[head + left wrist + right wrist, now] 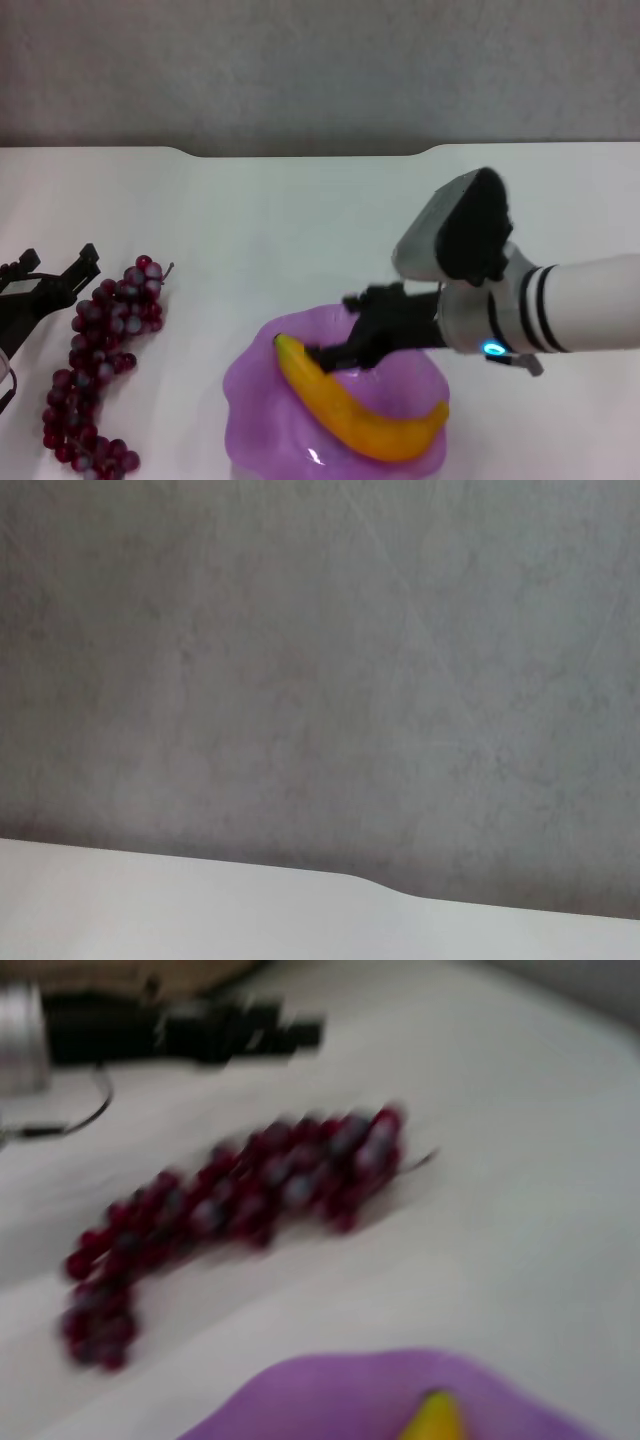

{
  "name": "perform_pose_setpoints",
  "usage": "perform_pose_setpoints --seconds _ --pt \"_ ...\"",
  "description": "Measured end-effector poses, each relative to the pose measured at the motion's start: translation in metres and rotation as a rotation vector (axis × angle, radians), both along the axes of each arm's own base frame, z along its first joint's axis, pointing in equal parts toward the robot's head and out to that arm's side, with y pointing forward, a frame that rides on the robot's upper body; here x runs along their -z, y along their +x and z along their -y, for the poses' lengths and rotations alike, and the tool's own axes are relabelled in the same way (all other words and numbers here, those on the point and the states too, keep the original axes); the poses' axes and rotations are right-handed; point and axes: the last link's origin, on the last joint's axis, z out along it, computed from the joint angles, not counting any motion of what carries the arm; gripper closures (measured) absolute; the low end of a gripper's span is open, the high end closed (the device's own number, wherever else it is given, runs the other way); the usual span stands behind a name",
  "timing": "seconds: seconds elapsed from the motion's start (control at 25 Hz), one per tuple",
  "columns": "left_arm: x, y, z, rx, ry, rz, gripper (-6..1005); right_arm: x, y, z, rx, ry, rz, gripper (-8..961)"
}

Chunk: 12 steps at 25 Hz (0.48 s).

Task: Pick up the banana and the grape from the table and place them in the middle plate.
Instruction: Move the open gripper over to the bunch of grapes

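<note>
The banana point(355, 405) lies in the purple scalloped middle plate point(255, 415), near the front of the table point(300, 210). My right gripper point(335, 328) is open just over the banana's greenish far end. The grape bunch point(100, 350) lies on the table left of the plate. My left gripper point(55, 262) is open at the table's left edge, right beside the bunch's upper end. The right wrist view shows the grapes point(230, 1210), the plate's rim point(330, 1400), the banana's tip point(432, 1420) and the left gripper point(240, 1030) beyond.
The table's notched far edge point(300, 152) meets a grey wall. The left wrist view shows only that wall and a strip of the table point(200, 910).
</note>
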Motion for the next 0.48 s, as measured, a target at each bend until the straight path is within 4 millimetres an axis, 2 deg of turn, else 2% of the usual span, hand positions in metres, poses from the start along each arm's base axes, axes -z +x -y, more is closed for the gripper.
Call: perform_pose_setpoints --seconds 0.24,0.48 --pt "0.000 -0.001 0.001 -0.002 0.000 0.000 107 -0.028 0.026 -0.007 -0.070 0.301 -0.022 71" --pt "0.000 -0.001 0.001 -0.003 0.000 0.000 107 -0.041 0.061 -0.011 -0.034 0.556 0.026 76"
